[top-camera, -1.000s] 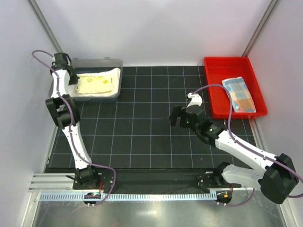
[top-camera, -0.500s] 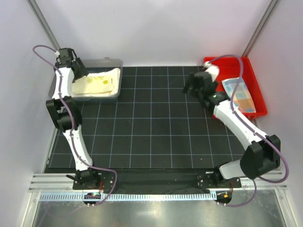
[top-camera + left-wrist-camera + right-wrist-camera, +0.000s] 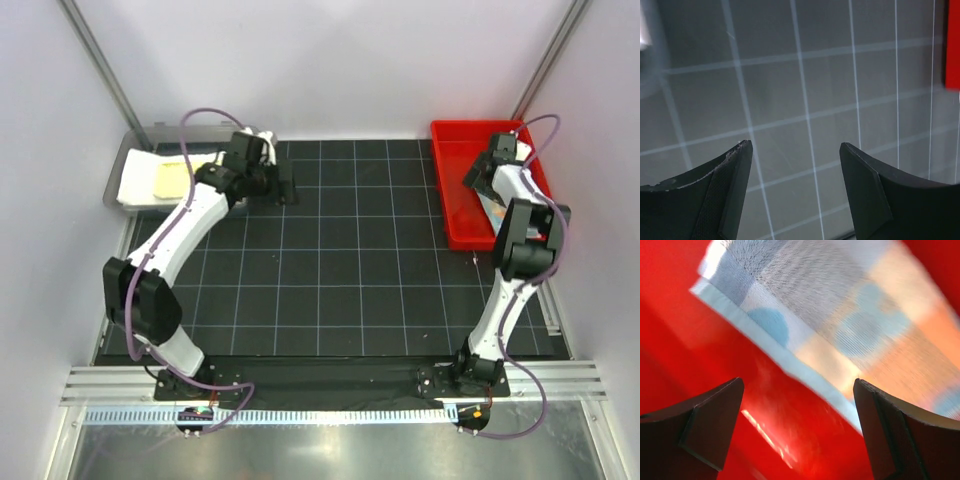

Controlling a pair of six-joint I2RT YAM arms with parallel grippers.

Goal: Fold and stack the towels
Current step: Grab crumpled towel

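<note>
A black gridded mat covers the table inside a white-walled enclosure, with a grey bin at its far left corner and a red tray at its far right. The bin acts as the stacking place: a white towel lies in it, and a pale yellow towel appears to rest on top; how neatly either is laid is too small to tell. The tray appears to be the supply, and a blue-and-orange towel lies flat in it, one straight edge running diagonally across the right wrist view. The right gripper hangs just above that edge and the bare red floor beside it, its fingers spread wide with nothing between them. The spread suits an approach to the towel. In the top view the right arm hides most of this towel. The left gripper hovers over bare mat just beside the bin and points towards the middle of the table. Its fingers are likewise wide apart and empty, with only grid lines showing between them. Its place near the open centre fits the mat's role as a folding surface, though no cloth lies there. On this reading two towels are stacked in the bin and one waits in the tray, so the likely next step is fetching that one from the tray. No rust-brown cloth is visible.
</note>
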